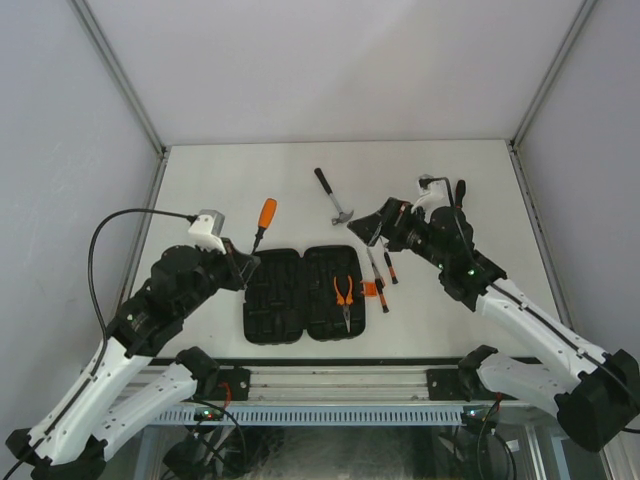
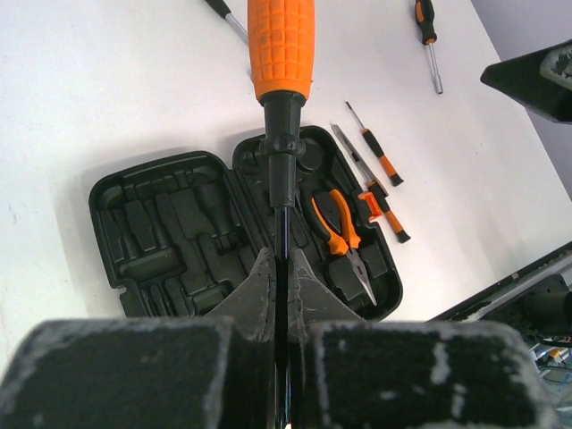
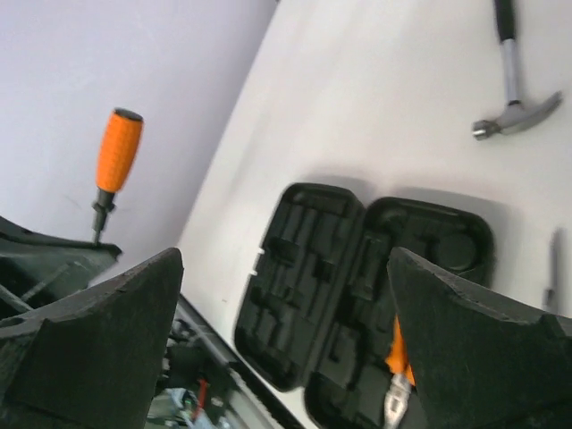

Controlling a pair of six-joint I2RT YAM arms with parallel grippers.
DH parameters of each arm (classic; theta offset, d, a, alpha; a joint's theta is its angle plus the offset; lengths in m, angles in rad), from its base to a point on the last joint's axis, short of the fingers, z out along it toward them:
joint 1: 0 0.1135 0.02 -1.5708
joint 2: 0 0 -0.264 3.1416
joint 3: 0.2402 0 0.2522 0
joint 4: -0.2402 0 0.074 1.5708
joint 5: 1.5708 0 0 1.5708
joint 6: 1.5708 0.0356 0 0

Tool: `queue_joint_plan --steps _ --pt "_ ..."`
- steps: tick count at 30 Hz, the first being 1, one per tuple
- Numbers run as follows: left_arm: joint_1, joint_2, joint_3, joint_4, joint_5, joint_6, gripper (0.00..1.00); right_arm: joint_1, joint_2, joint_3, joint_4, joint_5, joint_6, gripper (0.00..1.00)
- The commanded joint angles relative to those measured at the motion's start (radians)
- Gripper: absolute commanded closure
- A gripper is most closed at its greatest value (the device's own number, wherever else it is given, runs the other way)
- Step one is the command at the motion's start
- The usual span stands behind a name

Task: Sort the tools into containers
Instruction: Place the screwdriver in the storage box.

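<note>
While I count from above, I find one black case (image 1: 270, 300) lying open on the white table (image 1: 230, 180), its two halves side by side and its small orange latch (image 1: 372, 290) on the right edge. One pair of orange-handled pliers (image 1: 343, 298) sits in a slot of the right half; the left half shows only bare moulded slots. One claw hammer (image 1: 335, 200) lies on the table beyond the case, well apart from it. Two slim screwdrivers (image 1: 381, 268) that I can make out lie close together just right of the case, beside the latch. One longer screwdriver (image 2: 429, 40) lies farther off, toward the far right of the table.

One more tool is in my grasp: my left pincer (image 2: 279, 268) is clamped tight on the dark shaft of the orange-handled screwdriver (image 2: 281, 45). That arm reaches in from the left with its wrist at the case's left edge, and the screwdriver slants up and away from my fingers, its orange handle above the table past the case's far rim.

My right pincer (image 1: 375, 225) gapes wide and holds nothing. That arm stretches in from the right with its elbow bent, its fingers (image 3: 98, 357) hanging over the table between the hammer's head and the slim screwdrivers, pointed toward the case.
</note>
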Motion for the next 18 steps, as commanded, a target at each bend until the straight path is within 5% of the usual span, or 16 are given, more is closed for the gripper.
queue_joint_plan --steps 1,10,18 --pt "0.009 -0.017 -0.012 0.057 -0.012 -0.006 1.0 0.021 0.053 0.035 0.206 -0.029 0.195 0.07" --pt "0.008 -0.023 -0.043 0.121 0.038 -0.038 1.0 0.281 0.152 0.111 0.343 0.22 0.298 0.12" --pt "0.009 -0.001 -0.059 0.172 0.104 -0.052 1.0 0.37 0.293 0.187 0.426 0.23 0.36 0.2"
